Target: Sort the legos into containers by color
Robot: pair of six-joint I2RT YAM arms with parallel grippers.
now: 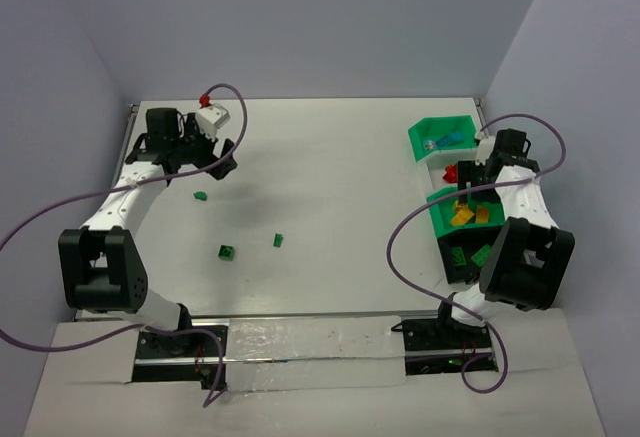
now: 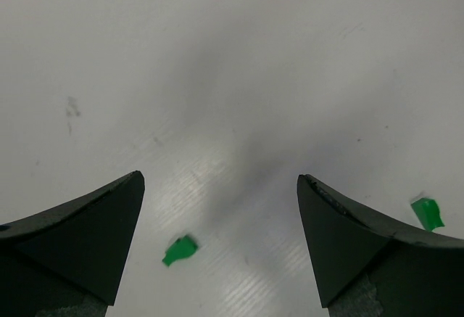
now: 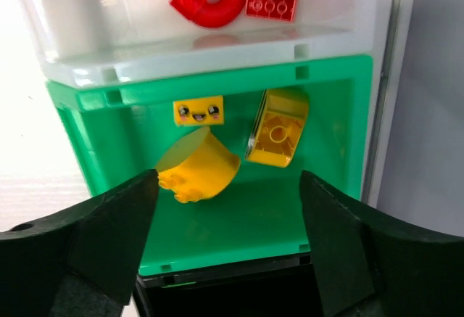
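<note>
Jaws of the right gripper (image 3: 226, 186) stand apart and empty, framing three yellow legos (image 3: 199, 166) inside a green container (image 3: 246, 230) at frame centre; the top view gives these only as yellow specks. On the left gripper (image 2: 219, 179) the jaws gape too, one green lego (image 2: 180, 249) low between them on the worktop (image 2: 254, 56), another green lego (image 2: 426, 213) at the right edge.

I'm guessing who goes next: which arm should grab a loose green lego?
Left. The left end effector, open, hovers over a green lego on the table; the right end effector is over the bin of yellow legos.
</note>
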